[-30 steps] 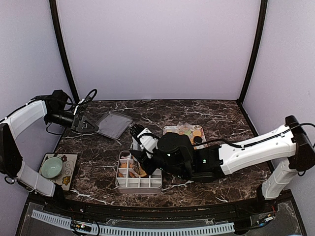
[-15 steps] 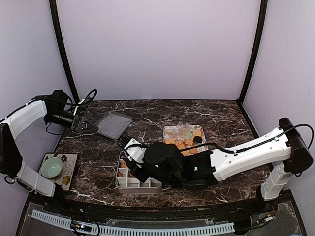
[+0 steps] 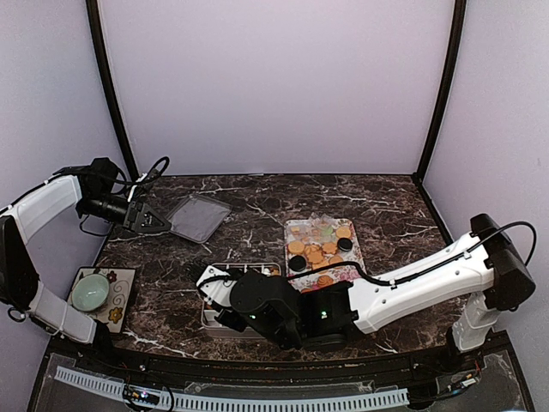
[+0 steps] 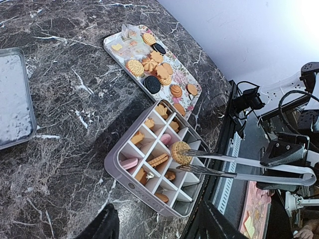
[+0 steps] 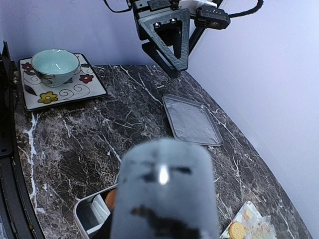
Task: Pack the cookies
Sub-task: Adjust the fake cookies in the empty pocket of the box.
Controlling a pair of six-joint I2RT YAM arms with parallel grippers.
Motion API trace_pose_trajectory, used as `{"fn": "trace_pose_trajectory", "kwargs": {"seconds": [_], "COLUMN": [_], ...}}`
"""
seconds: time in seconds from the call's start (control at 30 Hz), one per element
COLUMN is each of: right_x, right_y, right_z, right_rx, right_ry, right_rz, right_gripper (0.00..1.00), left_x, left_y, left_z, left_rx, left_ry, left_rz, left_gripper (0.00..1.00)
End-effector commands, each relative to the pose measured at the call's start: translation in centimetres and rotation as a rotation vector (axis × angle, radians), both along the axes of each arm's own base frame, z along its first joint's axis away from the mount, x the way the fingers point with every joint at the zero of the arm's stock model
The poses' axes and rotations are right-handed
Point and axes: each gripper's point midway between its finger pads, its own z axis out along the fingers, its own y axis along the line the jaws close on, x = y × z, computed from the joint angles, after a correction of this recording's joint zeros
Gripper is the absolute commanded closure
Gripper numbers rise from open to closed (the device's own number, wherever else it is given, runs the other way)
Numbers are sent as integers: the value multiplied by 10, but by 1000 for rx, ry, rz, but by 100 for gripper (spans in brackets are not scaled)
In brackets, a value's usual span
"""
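**Right claw (image 4: 286, 168) clamps tongs (image 4: 239, 159)**

Left claw (image 3: 150, 220) gapes empty near a grey lid (image 3: 199, 217). Tongs pinch one cookie (image 4: 180, 152) above the divided box (image 4: 134, 186); other cookies (image 4: 135, 67) lie on the flowered tray (image 4: 113, 51). Dark veined marble tabletop (image 4: 65, 149), lilac walls (image 3: 274, 86).

A dark brown marble-look tabletop (image 3: 257, 193) with white veins fills the middle of the overhead view. Plain pale lilac walls close it in: the back wall (image 3: 274, 86) at 12 o'clock, side walls at 9 and 3. Two thin black posts (image 3: 111, 86) rise along the corners at 11 and 1, leaning outward. At 6 o'clock a glossy black ledge (image 3: 171, 365) edges the tabletop, and below it runs a white slotted strip (image 3: 257, 402), possibly a cable duct. The light is soft and even.
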Motion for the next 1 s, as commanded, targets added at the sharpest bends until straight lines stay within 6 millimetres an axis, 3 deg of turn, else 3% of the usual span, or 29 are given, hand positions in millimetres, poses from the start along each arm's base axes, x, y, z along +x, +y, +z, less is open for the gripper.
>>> {"fn": "trace_pose_trajectory", "kwargs": {"seconds": [0.0, 0.23, 0.67, 0.97], "right_x": [10, 14, 30, 32], "right_y": [-6, -15, -29, -43], "right_z": [12, 40, 50, 87], "right_rx": [-2, 78, 118, 231], "right_ry": [-68, -82, -66, -43], "right_rz": [-62, -70, -107, -105], "right_gripper": [75, 79, 99, 100], "left_x": [-5, -5, -4, -4], "left_y": [0, 0, -1, -1], "left_z": [10, 10, 9, 12], "left_rx": [-5, -14, -17, -20], "left_ry": [-32, -26, -20, -27], "left_rz": [-9, -6, -4, -2], "left_gripper": [44, 44, 45, 45]}}
